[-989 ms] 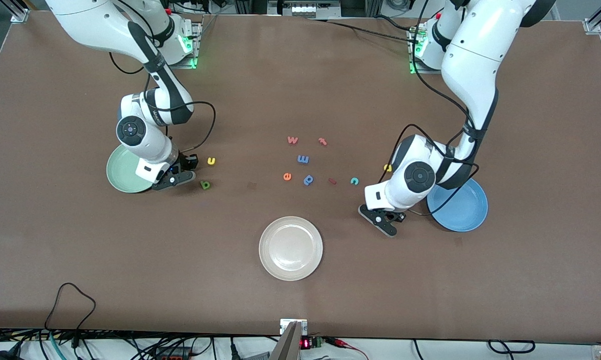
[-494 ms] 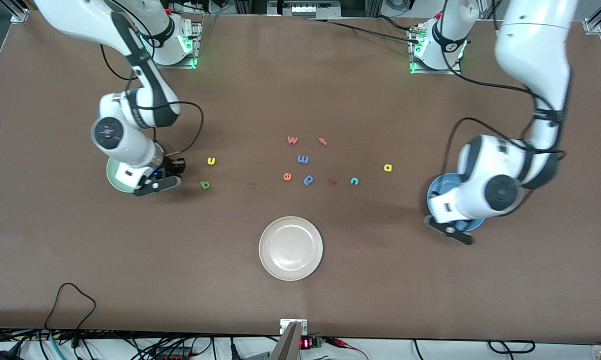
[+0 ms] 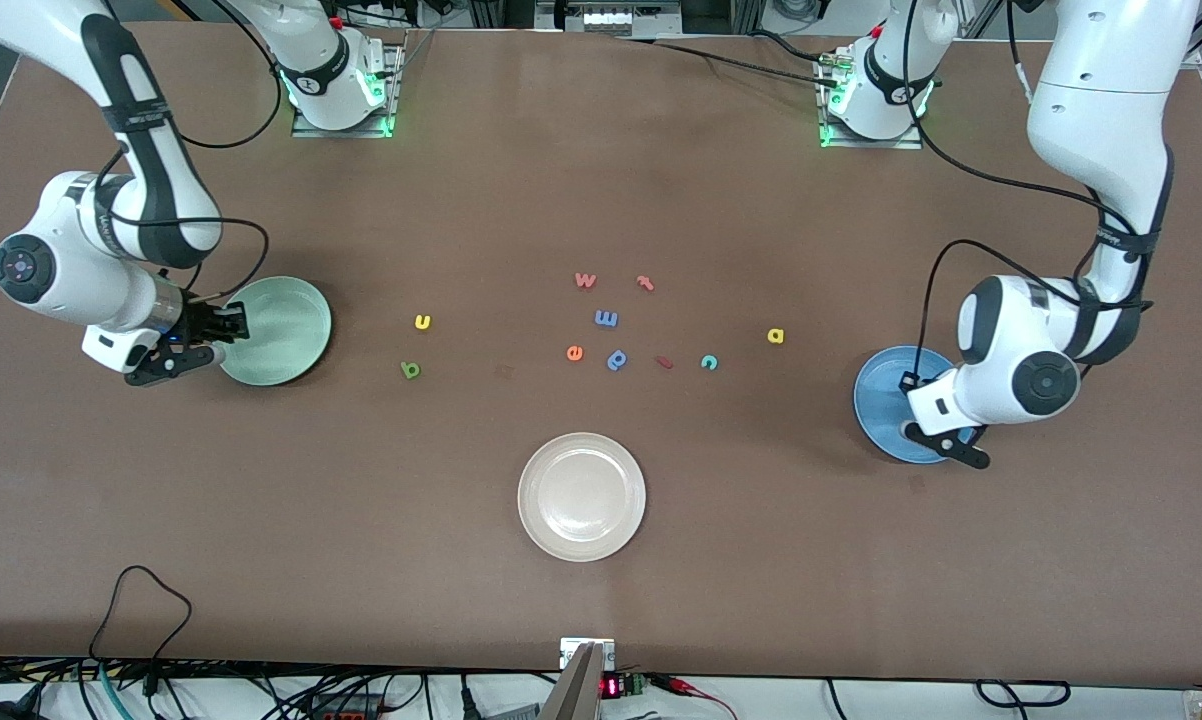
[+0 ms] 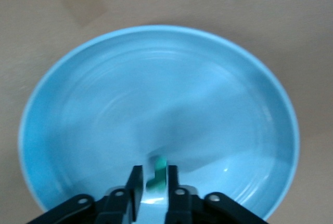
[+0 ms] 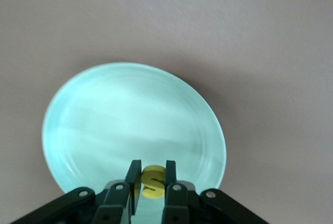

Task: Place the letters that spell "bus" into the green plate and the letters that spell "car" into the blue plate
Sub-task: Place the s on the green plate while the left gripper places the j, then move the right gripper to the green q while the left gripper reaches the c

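My left gripper hangs low over the blue plate. In the left wrist view its fingers stand slightly apart over the blue plate, and a blurred teal letter lies against one finger with a gap to the other. My right gripper is over the rim of the green plate, shut on the yellow "s" above the green plate. On the table lie the yellow "u", green "b", teal "c" and yellow "a".
A white plate sits nearer the front camera at mid-table. Spare letters cluster in the middle: a pink "w", blue "m", orange "e", blue "p" and two small red pieces.
Both arms swung outward with their letters: the right gripper from beside "b" and "u" to the green plate's rim, the left gripper onto the blue plate. The left fingers have started parting.
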`<state>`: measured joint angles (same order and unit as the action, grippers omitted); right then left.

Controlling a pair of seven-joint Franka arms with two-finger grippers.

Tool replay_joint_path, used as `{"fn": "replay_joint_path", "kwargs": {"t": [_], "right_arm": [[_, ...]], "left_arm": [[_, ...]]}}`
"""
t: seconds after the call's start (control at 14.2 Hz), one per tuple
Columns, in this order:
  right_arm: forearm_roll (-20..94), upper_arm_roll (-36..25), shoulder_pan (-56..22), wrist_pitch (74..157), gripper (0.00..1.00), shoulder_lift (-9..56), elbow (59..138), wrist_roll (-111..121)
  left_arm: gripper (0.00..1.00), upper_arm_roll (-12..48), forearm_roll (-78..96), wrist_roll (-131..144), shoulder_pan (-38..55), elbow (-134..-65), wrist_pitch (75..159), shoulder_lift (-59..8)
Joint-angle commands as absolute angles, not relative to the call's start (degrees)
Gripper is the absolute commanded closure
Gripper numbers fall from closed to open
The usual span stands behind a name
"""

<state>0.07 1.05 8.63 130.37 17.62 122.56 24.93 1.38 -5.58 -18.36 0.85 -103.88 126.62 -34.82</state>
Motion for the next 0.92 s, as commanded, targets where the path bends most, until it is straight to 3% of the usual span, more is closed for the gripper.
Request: {"fn": "replay_joint_path", "kwargs": {"t": [0.0, 0.28, 0.35, 0.49, 0.57, 0.85], "right_arm": [[0.09, 2.02, 8.7, 130.08, 0.9, 18.54, 122.43, 25.05], [0.18, 1.93, 8.79, 130.43, 0.86, 19.51, 122.43, 25.05], [0.18, 1.93, 8.79, 130.6, 0.75, 19.77, 122.34, 25.14], [0.18, 2.02, 8.7, 130.61, 0.05, 19.95, 122.08, 24.18], [0.35, 2.02, 8.44, 130.61, 0.0, 19.86, 122.08, 24.0], [0.62, 2.64, 6.34, 130.25, 0.0, 19.34, 120.85, 23.91]], "left_arm": [[0.0, 3.68, -6.42, -15.14, 1.41, -104.95, 121.93, -29.8], [0.0, 14.91, -5.89, 6.18, 1.49, -104.33, 116.72, -26.72], [0.0, 17.81, -5.89, 10.24, 1.93, -104.24, 117.5, -27.33], [0.09, 20.21, -5.89, 17.19, 3.86, -104.06, 120.66, -29.08], [0.12, 20.39, -5.89, 20.88, 6.22, -103.98, 122.41, -30.14], [0.19, 19.69, -9.9, 29.53, 11.51, -103.89, 131.91, -35.94]]}}
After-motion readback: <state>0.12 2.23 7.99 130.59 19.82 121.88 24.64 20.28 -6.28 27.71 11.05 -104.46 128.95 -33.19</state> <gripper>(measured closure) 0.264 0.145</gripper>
